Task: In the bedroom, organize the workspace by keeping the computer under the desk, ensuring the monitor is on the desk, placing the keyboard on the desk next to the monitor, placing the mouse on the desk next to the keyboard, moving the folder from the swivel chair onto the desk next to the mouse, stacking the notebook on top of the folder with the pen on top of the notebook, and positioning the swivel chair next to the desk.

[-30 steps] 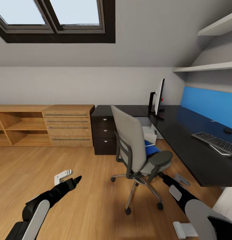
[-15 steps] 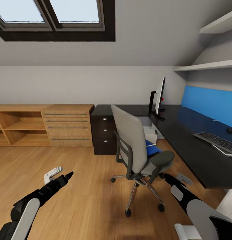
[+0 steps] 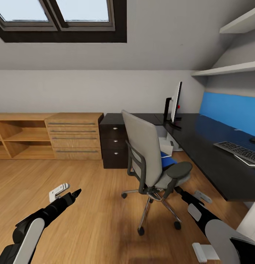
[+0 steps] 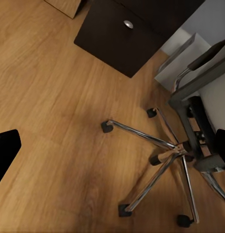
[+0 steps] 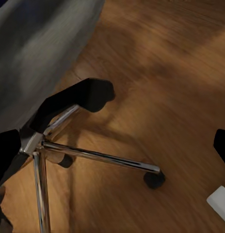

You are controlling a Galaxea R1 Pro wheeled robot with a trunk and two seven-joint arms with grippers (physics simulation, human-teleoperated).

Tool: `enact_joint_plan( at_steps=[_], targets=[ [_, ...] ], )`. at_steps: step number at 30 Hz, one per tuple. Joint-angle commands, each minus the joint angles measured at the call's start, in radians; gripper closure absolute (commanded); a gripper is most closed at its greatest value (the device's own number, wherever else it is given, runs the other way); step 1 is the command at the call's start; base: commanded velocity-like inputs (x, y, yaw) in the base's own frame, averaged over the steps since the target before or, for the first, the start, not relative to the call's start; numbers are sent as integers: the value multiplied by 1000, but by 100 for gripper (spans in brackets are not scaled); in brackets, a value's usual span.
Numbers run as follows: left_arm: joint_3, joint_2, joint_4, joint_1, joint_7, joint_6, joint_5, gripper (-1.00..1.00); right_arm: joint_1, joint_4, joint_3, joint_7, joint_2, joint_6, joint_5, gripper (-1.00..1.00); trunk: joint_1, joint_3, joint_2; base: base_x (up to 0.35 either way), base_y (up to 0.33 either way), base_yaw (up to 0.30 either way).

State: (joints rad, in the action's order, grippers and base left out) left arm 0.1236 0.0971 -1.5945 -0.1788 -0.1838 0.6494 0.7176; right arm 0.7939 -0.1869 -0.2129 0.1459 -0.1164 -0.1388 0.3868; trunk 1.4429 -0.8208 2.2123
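Beside the desk point(image 3: 200, 146) the swivel chair point(image 3: 147, 161) stands on the plank floor, its back turned toward the robot; the blue folder point(image 3: 166, 161) lies on its seat; on the desk the monitor point(image 3: 175, 103) stands beyond the chair, the keyboard point(image 3: 239, 151) farther along. Left gripper point(image 3: 77, 192) hangs over the floor, spread open; right gripper point(image 3: 177, 190) sits by the chair's armrest, its 2 fingers spread.

Matt black desk point(image 3: 211, 161); chrome swivel chair point(image 3: 149, 161) base.
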Motion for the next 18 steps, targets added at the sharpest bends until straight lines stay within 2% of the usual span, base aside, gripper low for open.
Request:
enact_joint_plan(
  at_steps=[1,4,6,10,14,18],
  targets=[
    [-2,-1,-1,-1,-9,4,10,-100,1,1,4,1,0,-16,11,-100,4,-4,8,0,0,0],
    [-8,-1,0,-1,-9,4,7,-100,1,2,4,1,1,-54,7,-100,15,-14,29,0,0,0],
    [-13,-1,0,-1,-10,4,5,-100,1,4,4,1,2,-104,-13,-100,23,-20,43,0,0,0],
    [-26,-2,1,-1,-11,4,4,-100,1,10,4,1,2,-123,-34,-100,38,-32,71,0,0,0],
    [-99,-1,3,-1,-13,4,1,-100,1,22,4,1,2,-137,-54,-100,54,-45,99,0,0,0],
    [-122,-1,4,-1,-14,4,2,-100,1,24,4,1,2,-159,-58,-100,57,-48,106,0,0,0]
  ],
)
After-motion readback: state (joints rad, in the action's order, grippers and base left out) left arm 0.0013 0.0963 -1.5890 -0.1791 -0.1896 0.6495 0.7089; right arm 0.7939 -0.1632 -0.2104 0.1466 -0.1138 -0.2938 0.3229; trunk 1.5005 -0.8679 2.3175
